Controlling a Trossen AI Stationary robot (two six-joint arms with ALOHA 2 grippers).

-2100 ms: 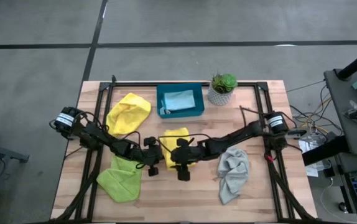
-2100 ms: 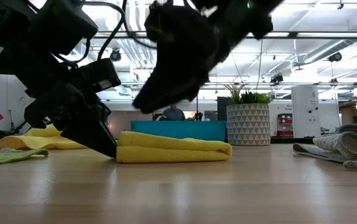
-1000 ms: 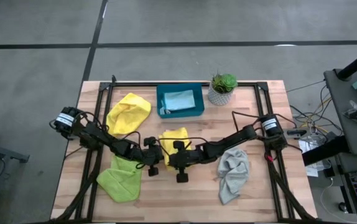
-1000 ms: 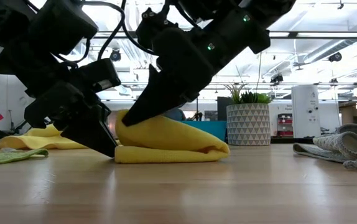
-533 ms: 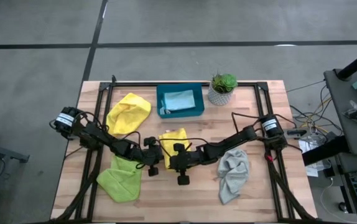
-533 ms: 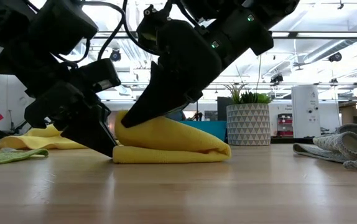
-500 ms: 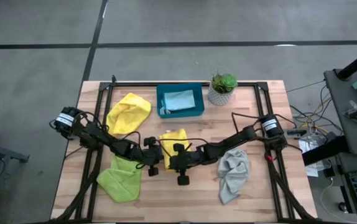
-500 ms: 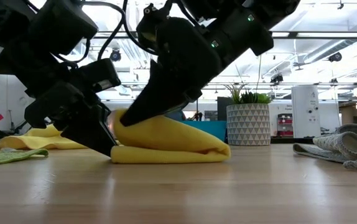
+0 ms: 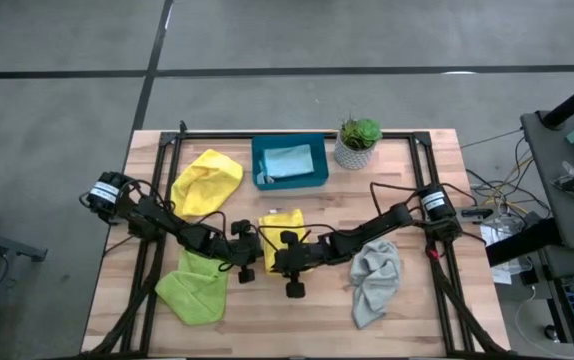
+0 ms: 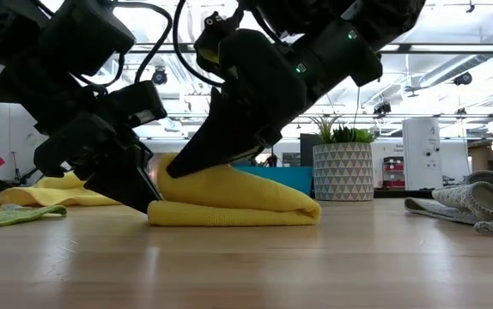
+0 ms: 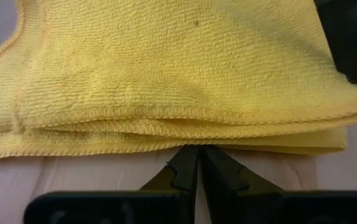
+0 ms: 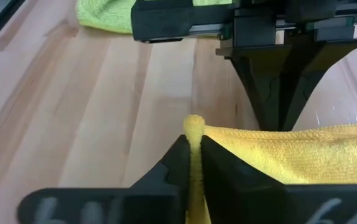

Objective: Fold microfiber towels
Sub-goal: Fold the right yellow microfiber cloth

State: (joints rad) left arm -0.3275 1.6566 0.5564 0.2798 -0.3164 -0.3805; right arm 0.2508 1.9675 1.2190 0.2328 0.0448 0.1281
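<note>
The right gripper (image 12: 193, 163) had its two fingers pinched almost shut on the top edge of the folded yellow towel (image 9: 281, 228), with a little bump of cloth poking up between them. The left gripper (image 11: 197, 169) was shut tight with nothing in it, its tips pushed down on the table (image 9: 407, 300) right against the towel's near edge. That towel lay in the middle of the table, just in front of the teal tray (image 9: 289, 162), which sat at about 12 o'clock from it. To do this step well, I think the right gripper should carry the top layer all the way across until the edges line up, and only then let go, while the left gripper keeps the bottom layer from sliding. Letting go too soon could make the cloth spring back open. Compared with two seconds before, the low view showed the towel had gone from flat and thin to puffed up on the left side, because the right gripper had come down and grabbed it. In the last half second the right fingers had started to loosen a tiny bit. The left gripper had not moved. Farther out, the other yellow towel (image 9: 207, 181) lay at about 10 o'clock, the lime green towel (image 9: 193, 287) at about 8 o'clock, and the grey towel (image 9: 374, 280) at about 4 o'clock. A light blue towel (image 9: 289, 160) sat inside the tray, and a small potted plant (image 9: 358, 140) stood just beside it.
</note>
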